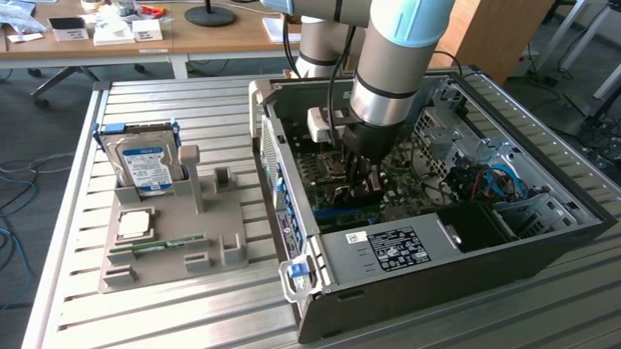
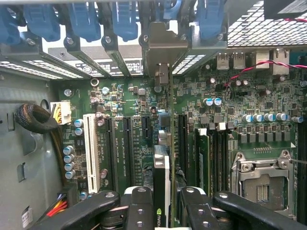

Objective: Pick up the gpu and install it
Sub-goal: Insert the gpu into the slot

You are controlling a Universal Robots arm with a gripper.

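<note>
The gpu (image 2: 162,182) stands edge-on between my two black fingers (image 2: 139,203), a green logo showing on its near end. Its silvery metal bracket (image 2: 165,45) reaches the row of blue slot clips at the case's rear wall. My gripper (image 2: 162,199) is shut on the card. The card hangs over the green motherboard (image 2: 240,120), in line with the black expansion slots (image 2: 127,143); I cannot tell whether it sits in a slot. In the exterior view my gripper (image 1: 361,185) is lowered deep inside the open computer case (image 1: 543,240).
A grey fixture tray (image 1: 165,254) on the exterior view's left holds a hard drive (image 1: 145,163), a processor chip (image 1: 134,224) and a green memory stick (image 1: 155,246). Inside the case are the power supply (image 1: 388,251), a white slot (image 2: 89,143) and bundled cables (image 2: 33,120).
</note>
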